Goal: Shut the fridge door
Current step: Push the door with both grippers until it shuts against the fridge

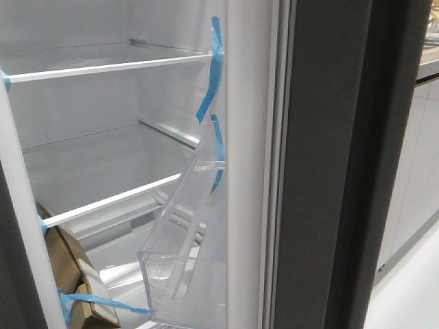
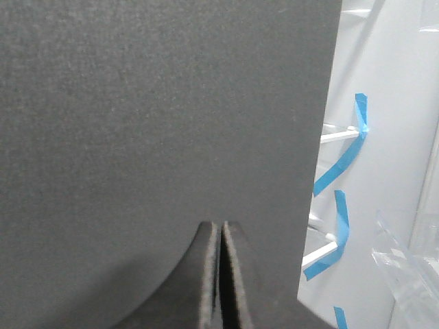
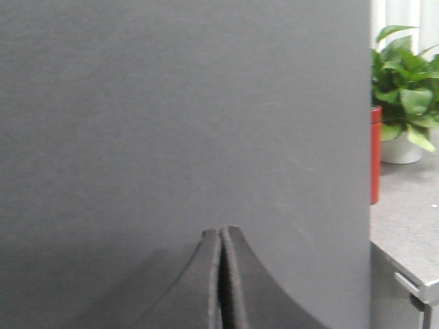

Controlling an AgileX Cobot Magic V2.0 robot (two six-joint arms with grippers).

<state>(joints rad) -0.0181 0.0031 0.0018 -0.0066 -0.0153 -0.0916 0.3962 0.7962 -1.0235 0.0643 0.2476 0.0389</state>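
Note:
The fridge door stands open. In the front view its dark grey outer slab point(image 1: 322, 171) is on the right and its white inner lining point(image 1: 243, 164) faces the fridge, with a clear bin point(image 1: 182, 247) stuck on with blue tape point(image 1: 214, 68). Neither gripper shows in the front view. My right gripper point(image 3: 221, 232) is shut and empty, its tips at a matte dark grey face point(image 3: 185, 116) that looks like the door's outer side. My left gripper point(image 2: 221, 226) is shut and empty, its tips at a plain dark grey panel point(image 2: 151, 116). Past that panel's edge the clear bin point(image 2: 408, 271) shows.
White shelves point(image 1: 110, 67) cross the open fridge. A brown cardboard box point(image 1: 68, 274) sits taped at its lower left. Glossy light grey cabinet fronts point(image 1: 418, 171) stand to the right. Beside the door are a grey countertop point(image 3: 405, 219), a green plant point(image 3: 405, 75) and a red container point(image 3: 375, 154).

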